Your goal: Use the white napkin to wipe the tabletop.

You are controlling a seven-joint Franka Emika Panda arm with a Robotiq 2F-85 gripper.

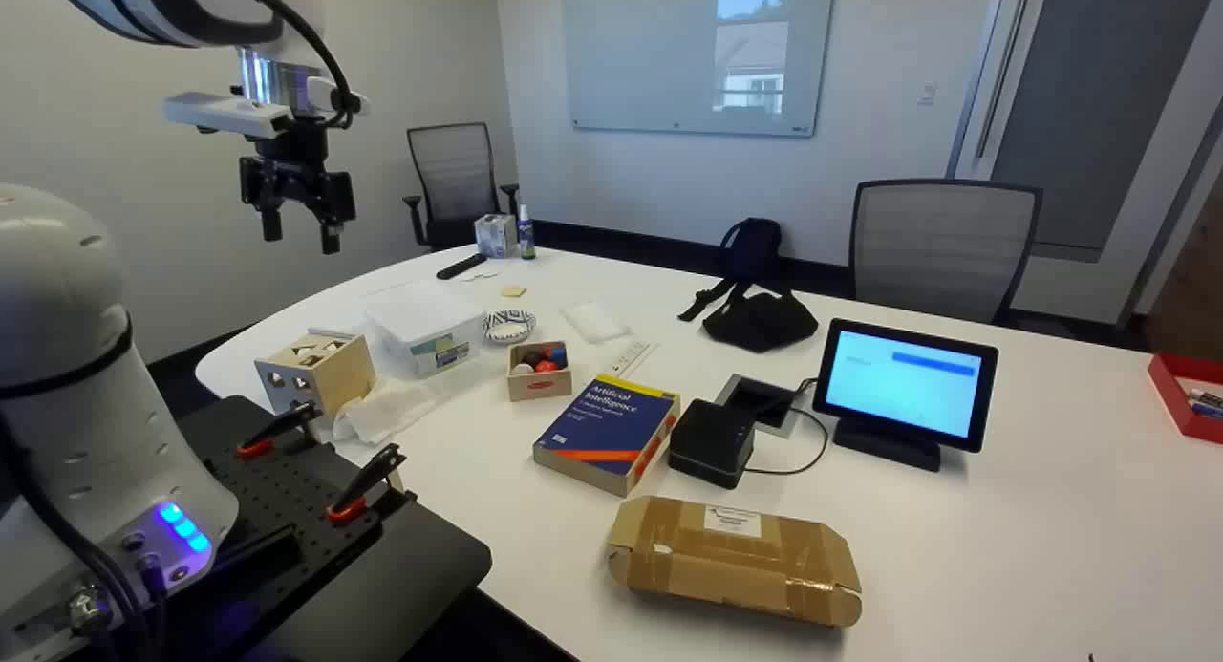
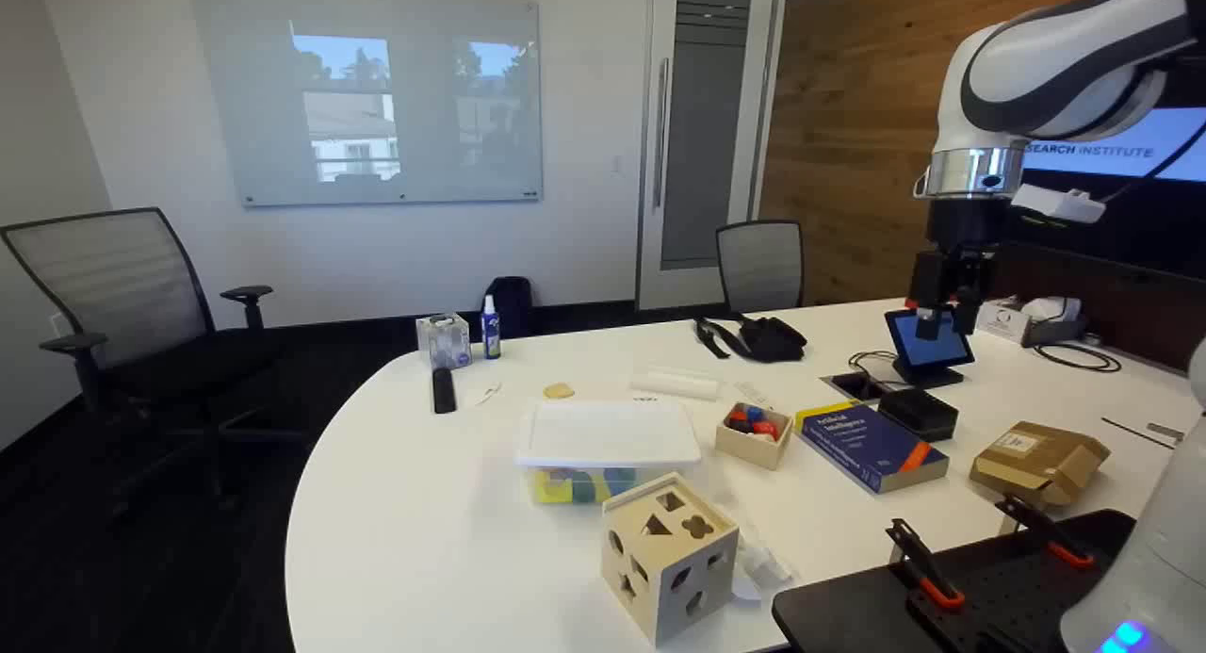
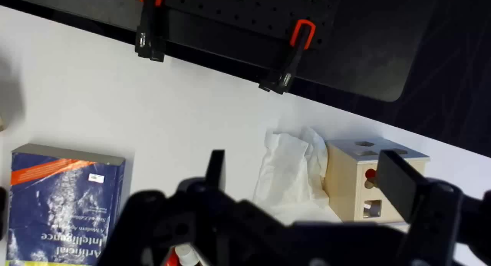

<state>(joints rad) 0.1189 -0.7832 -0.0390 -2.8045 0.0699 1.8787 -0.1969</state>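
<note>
One each: table [image 1: 1032, 547], robot arm [image 1: 53, 280], gripper [image 1: 302, 237], perforated black platform [image 1: 296, 471], crumpled white napkin [image 3: 284, 170], flat white item of unclear kind [image 1: 594, 321], wooden shape-sorter cube [image 2: 660, 578], lidded plastic bin [image 2: 608, 432], small open wooden box [image 1: 540, 387] (contents [image 2: 765, 431] too crowded to count), patterned bowl [image 1: 508, 326], Artificial Intelligence textbook [image 1: 607, 428], taped cardboard carton [image 1: 726, 566], black box-shaped device [image 1: 707, 442], stand-mounted touchscreen [image 1: 903, 385], strapped black pouch [image 2: 774, 337], spray bottle [image 1: 526, 234], tissue box [image 1: 496, 236], red tray [image 1: 1173, 399], glass whiteboard [image 1: 659, 70], large display [image 2: 1088, 158]. Two each: red-tipped clamps [image 1: 368, 480], mesh-backed chairs [image 1: 941, 246].
</note>
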